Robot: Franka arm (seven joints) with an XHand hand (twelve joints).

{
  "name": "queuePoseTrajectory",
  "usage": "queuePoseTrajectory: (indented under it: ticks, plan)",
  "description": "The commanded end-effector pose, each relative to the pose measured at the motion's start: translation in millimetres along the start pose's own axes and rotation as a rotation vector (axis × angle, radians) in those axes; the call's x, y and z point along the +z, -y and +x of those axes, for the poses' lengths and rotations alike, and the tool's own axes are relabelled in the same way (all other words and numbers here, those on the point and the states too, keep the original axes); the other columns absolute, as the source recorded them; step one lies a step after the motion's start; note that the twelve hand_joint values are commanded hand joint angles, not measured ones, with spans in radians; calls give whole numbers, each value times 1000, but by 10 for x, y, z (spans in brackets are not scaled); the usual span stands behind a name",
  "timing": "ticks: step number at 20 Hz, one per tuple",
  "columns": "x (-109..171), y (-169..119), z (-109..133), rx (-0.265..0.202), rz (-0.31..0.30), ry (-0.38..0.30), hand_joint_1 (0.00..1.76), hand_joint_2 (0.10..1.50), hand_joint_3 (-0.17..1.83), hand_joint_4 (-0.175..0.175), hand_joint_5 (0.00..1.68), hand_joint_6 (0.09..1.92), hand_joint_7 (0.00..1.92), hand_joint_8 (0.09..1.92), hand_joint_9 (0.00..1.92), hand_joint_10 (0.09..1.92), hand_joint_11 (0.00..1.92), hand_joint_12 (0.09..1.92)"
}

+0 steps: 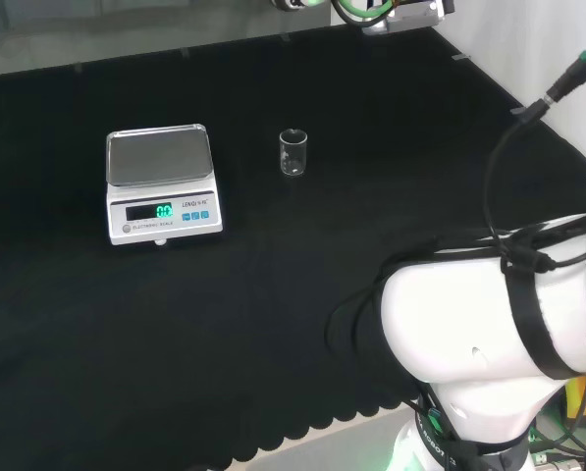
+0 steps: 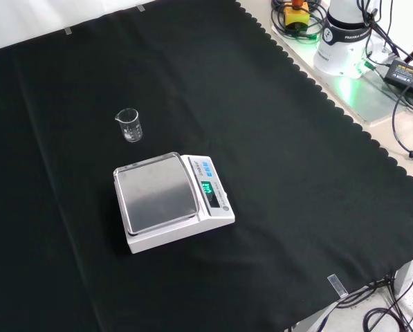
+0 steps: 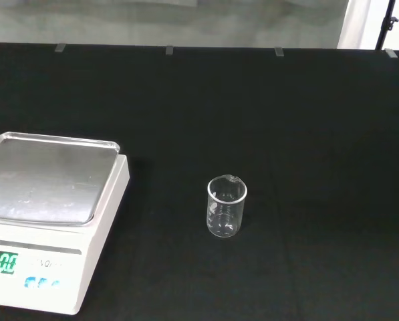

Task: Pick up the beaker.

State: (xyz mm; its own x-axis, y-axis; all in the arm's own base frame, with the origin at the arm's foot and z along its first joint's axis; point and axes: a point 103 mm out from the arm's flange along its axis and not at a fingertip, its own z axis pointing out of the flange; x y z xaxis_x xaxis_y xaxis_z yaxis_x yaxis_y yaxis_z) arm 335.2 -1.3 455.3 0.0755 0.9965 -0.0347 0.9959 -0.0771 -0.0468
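Small clear beaker [image 3: 226,206] upright (looks empty).

A white digital scale [image 1: 162,186] sits flat on the counter [image 1: 302,285], which is draped in black cloth with a scalloped edge. The scale has a bare square metal weighing pan [image 2: 155,194], and a front panel with a lit green display [image 1: 163,211] and small blue buttons [image 1: 195,215]. In the front view the display faces the right. Short strips of pale tape [image 3: 168,50] hold the cloth down along its far edge in the wrist view, and another strip [image 2: 335,283] lies near the front view's lower right edge. Beyond the cloth's corner in the front view, black cables [image 2: 407,131] and a black power adapter [image 2: 408,71] rest on a pale surface.
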Motion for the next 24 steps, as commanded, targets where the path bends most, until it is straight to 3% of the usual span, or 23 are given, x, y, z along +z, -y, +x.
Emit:
queuePoseTrajectory:
  ticks: [1, 14, 24]
  plan:
    - [225, -449, 60, -31, 7, 24, 357, 836, 312, -89, 293, 87, 117, 740, 97, 926, 343, 1435]
    - [956, -1371, 194, -79, 98, 40, 399, 815, 285, -92, 341, 87, 124, 741, 107, 929, 334, 1437]
    - [1591, -1676, -35, -85, 161, 13, 421, 811, 272, -92, 361, 87, 133, 742, 122, 930, 336, 1437]
